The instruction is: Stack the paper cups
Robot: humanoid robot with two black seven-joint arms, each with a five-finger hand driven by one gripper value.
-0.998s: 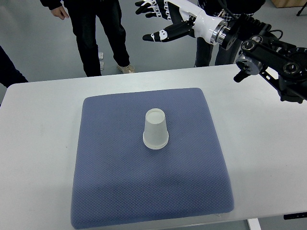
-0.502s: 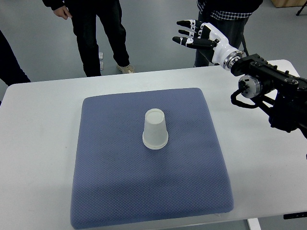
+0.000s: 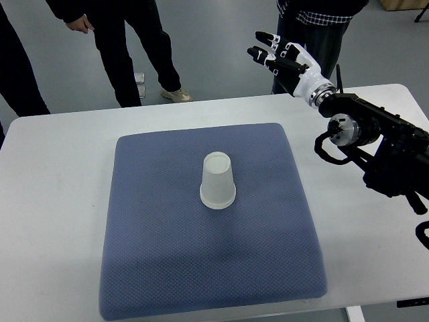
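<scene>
Upside-down paper cup (image 3: pixel 218 182) sits mid blue mat (image 3: pixel 154 261); right hand (image 3: pixel 284 59), fingers spread, empty, past the worktop (image 3: pixel 53 201).

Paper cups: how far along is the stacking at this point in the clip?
Done: the paper cup stack stands upside down near the middle of the blue mat; whether it is one cup or several nested I cannot tell. In hand: nothing. The right hand is raised beyond the table's far edge, fingers spread and empty. Left: no loose cup shows anywhere on the table, so nothing visible remains to add.
</scene>
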